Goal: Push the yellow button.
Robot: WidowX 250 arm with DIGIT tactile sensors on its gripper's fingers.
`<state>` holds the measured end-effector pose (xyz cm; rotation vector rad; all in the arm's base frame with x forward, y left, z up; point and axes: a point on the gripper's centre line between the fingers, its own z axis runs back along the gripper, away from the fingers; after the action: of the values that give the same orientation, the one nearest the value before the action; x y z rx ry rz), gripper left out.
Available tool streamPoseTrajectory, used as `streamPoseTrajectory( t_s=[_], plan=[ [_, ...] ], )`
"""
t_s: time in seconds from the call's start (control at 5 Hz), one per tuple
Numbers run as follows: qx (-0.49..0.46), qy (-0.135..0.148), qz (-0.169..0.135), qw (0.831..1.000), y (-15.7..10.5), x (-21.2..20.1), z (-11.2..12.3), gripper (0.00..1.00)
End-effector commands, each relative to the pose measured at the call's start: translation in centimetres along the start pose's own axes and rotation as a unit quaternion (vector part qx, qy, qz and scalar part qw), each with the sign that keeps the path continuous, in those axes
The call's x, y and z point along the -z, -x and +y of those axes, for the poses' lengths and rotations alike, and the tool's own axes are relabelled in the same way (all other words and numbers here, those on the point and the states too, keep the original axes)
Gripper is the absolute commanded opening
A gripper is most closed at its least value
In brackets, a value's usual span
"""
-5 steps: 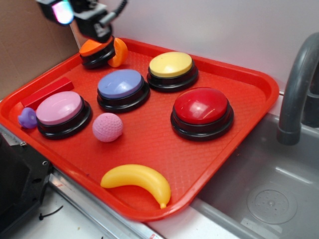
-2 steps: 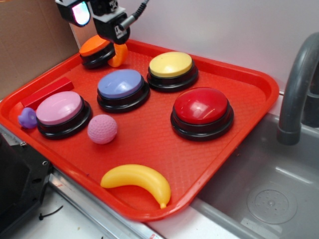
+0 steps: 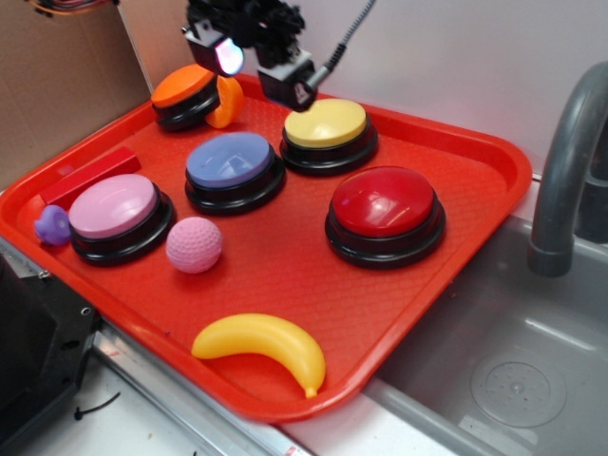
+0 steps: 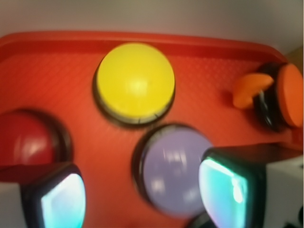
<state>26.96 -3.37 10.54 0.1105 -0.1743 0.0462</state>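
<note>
A big red plastic tray (image 3: 456,247) is seen next to a grey sink (image 3: 513,370) with a grey tap (image 3: 568,171). The round pale-yellow domed plastic button on a black round base (image 3: 326,124) is placed near the back rim of the tray. In the wrist view the same yellow button (image 4: 135,81) is seen near the top middle, with nothing on it.

The black robot gripper (image 3: 255,59) is held in the air over the back of the tray, just to the left of the yellow button and not touching it. In the wrist view its two fingers (image 4: 57,197) are seen low at the left and right, spread apart with a wide gap and nothing held between them. Their pads look glowing blue-green.

A round blue domed button (image 3: 229,161) is set just in front and to the left of the yellow one. A round red domed button (image 3: 385,204) is set to the right of the blue one. A round pink domed button (image 3: 114,209) is found at the left. An orange-topped button (image 3: 183,90) is tipped up at the back left corner, with a small orange piece (image 3: 228,100) beside it.

A pink bumpy ball (image 3: 195,244), a yellow plastic banana (image 3: 261,344), a flat red block (image 3: 87,175) and a small purple toy (image 3: 52,226) are also lying on the tray.
</note>
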Motion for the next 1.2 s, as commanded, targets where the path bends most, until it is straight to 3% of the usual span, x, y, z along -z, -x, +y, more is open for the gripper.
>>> streamPoseTrajectory(
  t_s=[0.0,0.2,0.6,1.0],
  plan=[
    [0.001,0.029,-0.043,0.999,-4.8,2.9,0.1,1.0],
    [0.025,0.015,-0.021,0.999,-5.8,4.6,-0.8,1.0],
    [0.025,0.017,-0.003,1.0,-5.2,5.6,-0.7,1.0],
    [0.019,0.004,-0.031,0.999,-4.0,1.5,-0.3,1.0]
  ],
)
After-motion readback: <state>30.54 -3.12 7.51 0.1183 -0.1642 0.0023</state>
